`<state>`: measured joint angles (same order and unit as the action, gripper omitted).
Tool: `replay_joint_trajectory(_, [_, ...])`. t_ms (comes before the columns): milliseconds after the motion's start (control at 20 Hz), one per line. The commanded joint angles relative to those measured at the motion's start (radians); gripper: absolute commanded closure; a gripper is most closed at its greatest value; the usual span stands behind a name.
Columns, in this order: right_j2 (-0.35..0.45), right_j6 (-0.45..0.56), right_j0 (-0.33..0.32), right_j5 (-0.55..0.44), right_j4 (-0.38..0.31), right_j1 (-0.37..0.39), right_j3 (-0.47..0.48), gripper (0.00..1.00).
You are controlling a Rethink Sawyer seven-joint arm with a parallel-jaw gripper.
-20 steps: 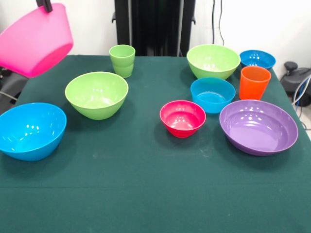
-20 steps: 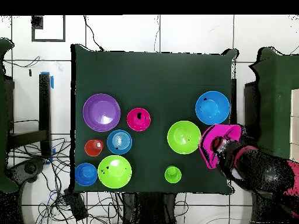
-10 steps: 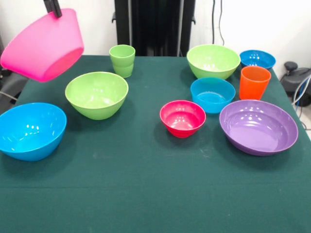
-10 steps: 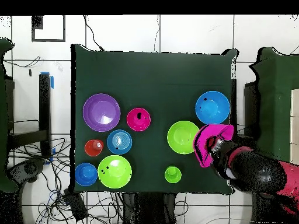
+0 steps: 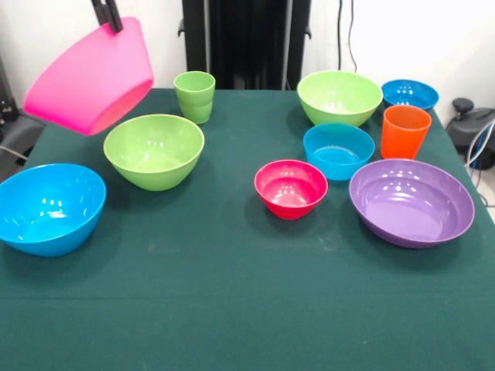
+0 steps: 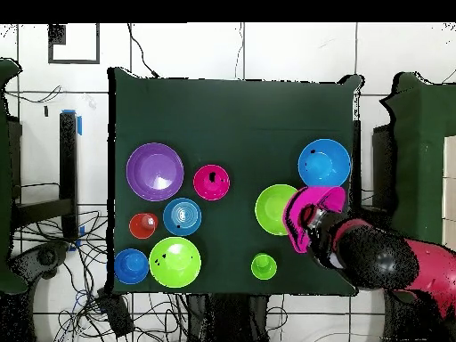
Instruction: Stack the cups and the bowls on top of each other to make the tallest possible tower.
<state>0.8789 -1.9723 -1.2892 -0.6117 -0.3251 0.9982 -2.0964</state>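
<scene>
One big pink bowl (image 5: pixel 91 77) tilted aloft, end effector (image 5: pixel 113 23) clamped on its rim, lime bowl (image 5: pixel 154 151) just below, blue bowl (image 5: pixel 48 207) near.

Surface (image 5: pixel 232 309) has dark green cloth. On it: big blue bowl (image 5: pixel 48 207), green bowl (image 5: pixel 154 150), green cup (image 5: pixel 194 96), second green bowl (image 5: pixel 339 97), small blue bowl (image 5: pixel 409 94), orange cup (image 5: pixel 404 131), middle blue bowl (image 5: pixel 338 150), little red-pink bowl (image 5: pixel 291 188), wide purple bowl (image 5: pixel 411 201).
</scene>
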Motion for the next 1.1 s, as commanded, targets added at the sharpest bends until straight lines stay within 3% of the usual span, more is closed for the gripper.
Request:
replay_joint_trajectory(50, [-0.023,-0.109,0.102,0.114,0.034,-0.052,-0.085,1.0])
replay_joint_trajectory(1100, [-0.153,-0.17,0.26,0.253,0.08,-0.099,-0.056,1.0])
